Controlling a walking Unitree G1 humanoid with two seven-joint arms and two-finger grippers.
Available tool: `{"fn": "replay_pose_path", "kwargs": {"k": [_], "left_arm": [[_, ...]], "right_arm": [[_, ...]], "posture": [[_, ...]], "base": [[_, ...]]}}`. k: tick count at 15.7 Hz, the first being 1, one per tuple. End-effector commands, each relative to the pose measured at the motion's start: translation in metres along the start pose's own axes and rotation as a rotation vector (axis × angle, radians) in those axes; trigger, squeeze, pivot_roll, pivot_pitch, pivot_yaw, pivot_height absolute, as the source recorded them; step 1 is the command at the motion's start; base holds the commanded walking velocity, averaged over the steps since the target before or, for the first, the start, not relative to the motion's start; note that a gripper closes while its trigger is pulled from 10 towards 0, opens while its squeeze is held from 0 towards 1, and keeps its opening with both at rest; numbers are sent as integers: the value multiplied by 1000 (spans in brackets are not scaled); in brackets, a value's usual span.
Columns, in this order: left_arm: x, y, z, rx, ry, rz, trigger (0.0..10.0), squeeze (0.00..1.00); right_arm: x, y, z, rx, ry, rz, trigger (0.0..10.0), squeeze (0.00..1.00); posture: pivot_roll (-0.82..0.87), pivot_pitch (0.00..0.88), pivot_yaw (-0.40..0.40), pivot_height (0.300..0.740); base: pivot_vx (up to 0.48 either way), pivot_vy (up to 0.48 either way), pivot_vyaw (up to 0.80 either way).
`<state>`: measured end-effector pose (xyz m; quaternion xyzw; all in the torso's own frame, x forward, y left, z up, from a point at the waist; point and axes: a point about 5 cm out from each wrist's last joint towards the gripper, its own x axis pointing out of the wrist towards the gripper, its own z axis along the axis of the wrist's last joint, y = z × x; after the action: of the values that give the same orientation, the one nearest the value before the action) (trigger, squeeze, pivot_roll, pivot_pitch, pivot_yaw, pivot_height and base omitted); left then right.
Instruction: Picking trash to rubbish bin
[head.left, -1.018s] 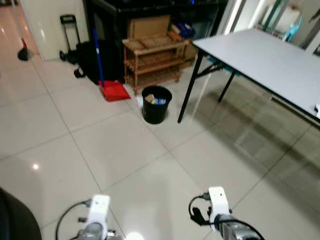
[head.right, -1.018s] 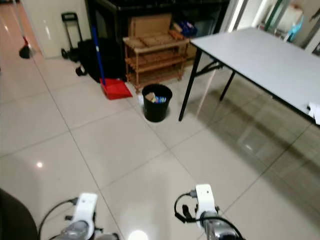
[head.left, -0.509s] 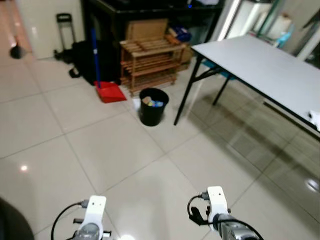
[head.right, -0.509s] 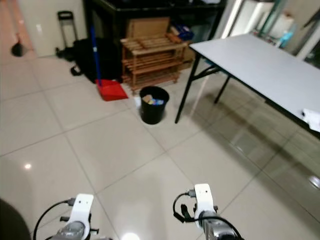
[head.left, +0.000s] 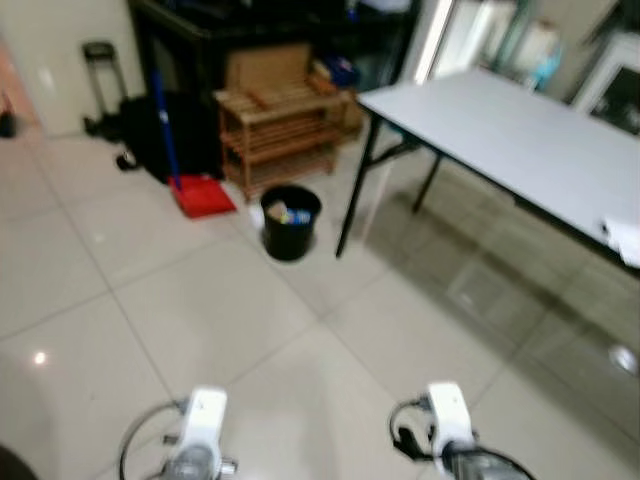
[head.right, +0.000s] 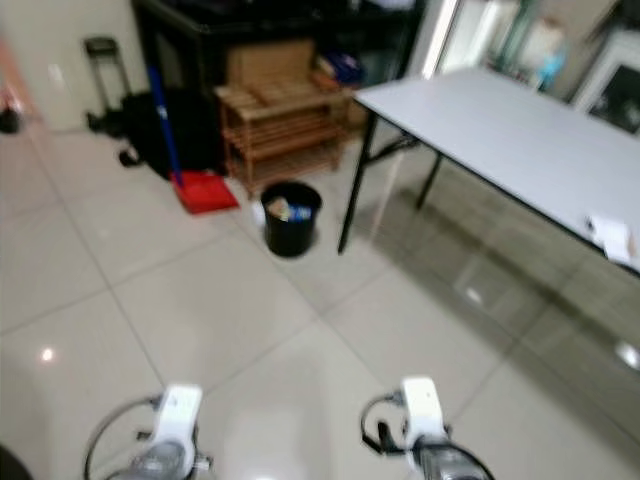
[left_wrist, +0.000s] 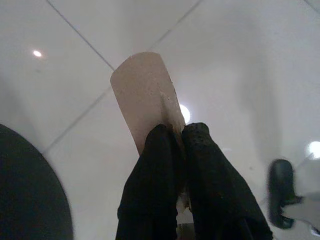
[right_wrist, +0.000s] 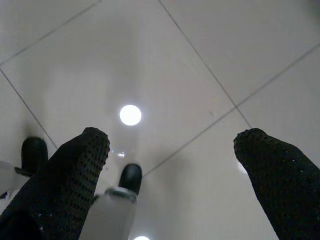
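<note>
Standing behind the robot, I see the left gripper (left_wrist: 172, 137) clamped on a flat strip of brown cardboard (left_wrist: 145, 97), its long axis running straight out past the fingertips over the pale floor tiles (head.left: 210, 310). The right gripper (right_wrist: 175, 150) hangs with its fingers spread wide and nothing between them. The black rubbish bin (head.left: 289, 222), already holding some scraps, stands well ahead at about eleven o'clock from the head camera, just beside the near leg of the grey table (head.left: 520, 140) and in front of the wooden rack (head.left: 280, 135) and red dustpan (head.left: 200, 195). The loaded left arm is on the bin's side, so I'd judge a walk forward, slightly leftward, comes first.
</note>
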<state>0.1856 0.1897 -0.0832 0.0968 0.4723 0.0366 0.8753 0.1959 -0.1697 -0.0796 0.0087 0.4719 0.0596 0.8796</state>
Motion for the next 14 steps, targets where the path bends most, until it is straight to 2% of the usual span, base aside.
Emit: {"fn": "replay_pose_path", "kwargs": {"k": [1,5,10,14], "left_arm": [[0,12,-2,5,8,34,10000,0],[0,12,-2,5,9,33,10000,0],[0,11,-2,13,10,29,10000,0],[0,10,-2,19,10,26,10000,0]], "right_arm": [[2,9,12,-10,-38,28,10000,0],[3,9,12,-38,-36,30,10000,0],[2,10,11,-42,-30,31,10000,0],[2,11,8,-60,-17,40,10000,0]], "posture": [[-18,48,-152,740],[-17,45,-151,740],[-14,32,-151,740],[-12,21,-150,740]], "base": [[394,0,0],[413,0,0],[412,0,604],[415,0,0]]}}
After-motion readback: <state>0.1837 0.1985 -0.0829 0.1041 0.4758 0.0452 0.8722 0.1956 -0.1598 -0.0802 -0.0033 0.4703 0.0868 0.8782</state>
